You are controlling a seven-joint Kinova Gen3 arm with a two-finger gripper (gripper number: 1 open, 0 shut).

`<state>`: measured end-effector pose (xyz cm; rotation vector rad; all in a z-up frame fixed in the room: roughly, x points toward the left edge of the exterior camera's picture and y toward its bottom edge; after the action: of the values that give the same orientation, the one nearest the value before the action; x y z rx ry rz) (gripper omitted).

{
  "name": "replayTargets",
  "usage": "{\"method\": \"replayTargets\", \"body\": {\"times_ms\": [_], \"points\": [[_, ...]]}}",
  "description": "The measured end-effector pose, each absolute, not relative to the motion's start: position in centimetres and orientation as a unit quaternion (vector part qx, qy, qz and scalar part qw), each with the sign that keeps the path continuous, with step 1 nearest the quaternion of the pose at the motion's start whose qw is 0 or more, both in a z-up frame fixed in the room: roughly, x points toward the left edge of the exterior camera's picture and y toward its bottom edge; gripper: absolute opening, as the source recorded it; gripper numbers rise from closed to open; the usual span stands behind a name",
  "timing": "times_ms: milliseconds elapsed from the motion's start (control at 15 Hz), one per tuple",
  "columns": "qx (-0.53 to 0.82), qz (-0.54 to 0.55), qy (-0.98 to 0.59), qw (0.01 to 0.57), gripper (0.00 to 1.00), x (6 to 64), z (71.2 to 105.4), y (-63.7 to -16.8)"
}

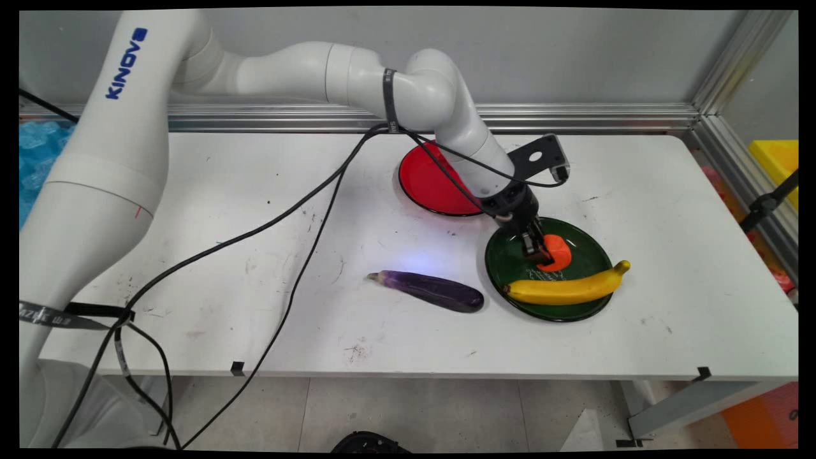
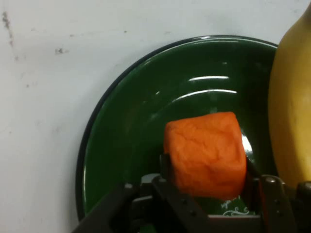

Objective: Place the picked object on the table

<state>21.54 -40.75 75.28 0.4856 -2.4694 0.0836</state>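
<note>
Arm: glossy white rounded links joined by smooth cylindrical joints; blue KINOVA lettering on the large link at left. Black strap (image 1: 389, 102) banded round the far elbow joint; a second black strap, printed with pale lettering, near the base. Black cables (image 1: 299, 255) trail loosely from the arm. Black angled bracket (image 1: 539, 155) with a round hole at the wrist. Hand (image 1: 540, 250): black, two-fingered, with exposed linkage bars and small pivot screws.
</note>
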Motion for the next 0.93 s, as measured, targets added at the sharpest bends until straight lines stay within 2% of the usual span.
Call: {"method": "replayTargets", "body": {"times_ms": [400,933], "points": [[0.174,0.036,-0.934,0.311,0.0,21.3,76.3,-40.9],[0.193,0.052,-0.935,0.294,0.0,24.9,82.7,-39.3]]}}
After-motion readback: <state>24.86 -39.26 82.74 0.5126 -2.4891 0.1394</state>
